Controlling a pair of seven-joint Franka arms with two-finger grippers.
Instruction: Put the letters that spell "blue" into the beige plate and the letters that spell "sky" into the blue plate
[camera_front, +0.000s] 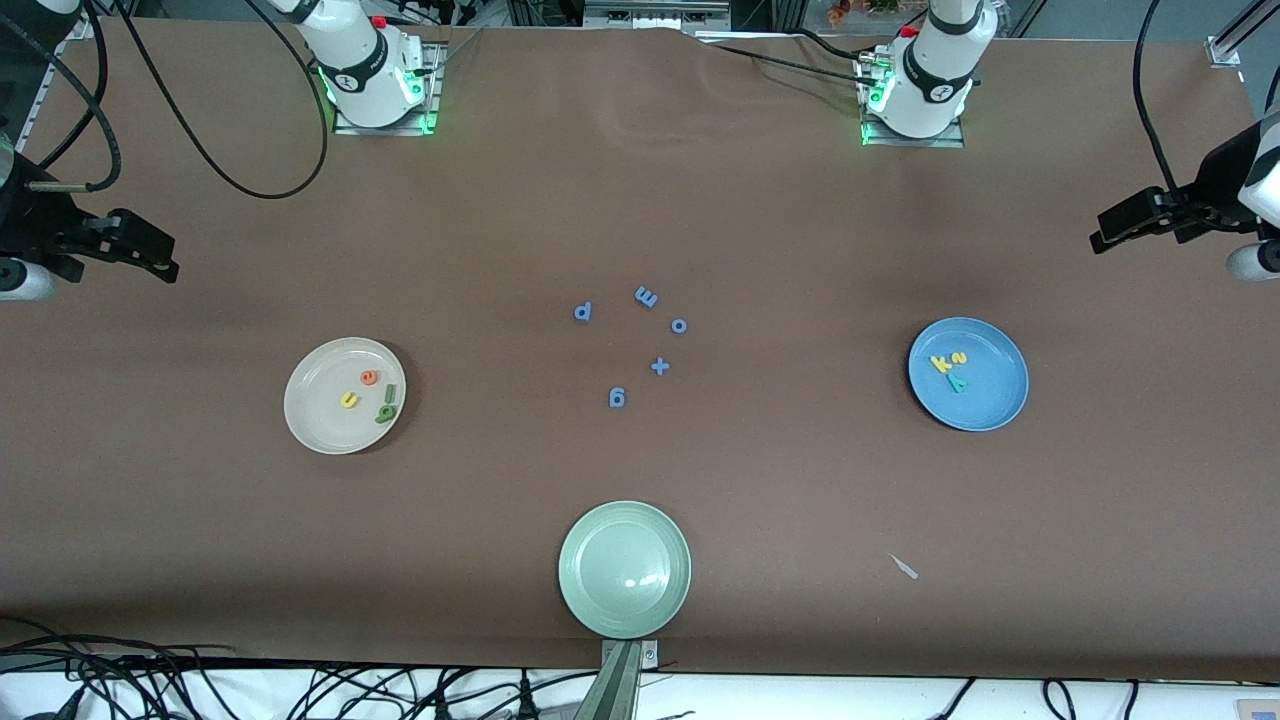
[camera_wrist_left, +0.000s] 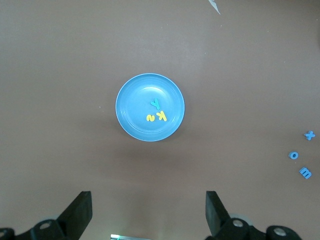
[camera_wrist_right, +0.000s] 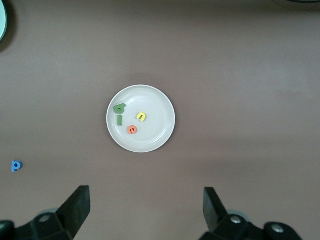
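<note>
The beige plate (camera_front: 318, 402) (camera_wrist_right: 157, 131) lies toward the right arm's end of the table. In it are the orange e (camera_front: 369, 377) (camera_wrist_right: 132, 129), yellow u (camera_front: 349, 399) (camera_wrist_right: 141, 116), green b (camera_wrist_right: 119, 108) and dark green l (camera_wrist_right: 119, 120). The blue plate (camera_front: 992, 396) (camera_wrist_left: 134, 107) lies toward the left arm's end and holds the yellow k (camera_front: 940, 363) (camera_wrist_left: 161, 116), yellow s (camera_wrist_left: 149, 118) and teal y (camera_front: 957, 381) (camera_wrist_left: 155, 103). My right gripper (camera_front: 150, 258) (camera_wrist_right: 146, 207) and left gripper (camera_front: 1110, 235) (camera_wrist_left: 148, 210) hang high over bare table, both open and empty.
A pale green plate (camera_front: 600, 600) sits at the table edge nearest the front camera. Several all-blue letters and a plus sign (camera_front: 659, 366) lie scattered mid-table. A small white scrap (camera_front: 903, 566) lies nearer the camera than the blue plate.
</note>
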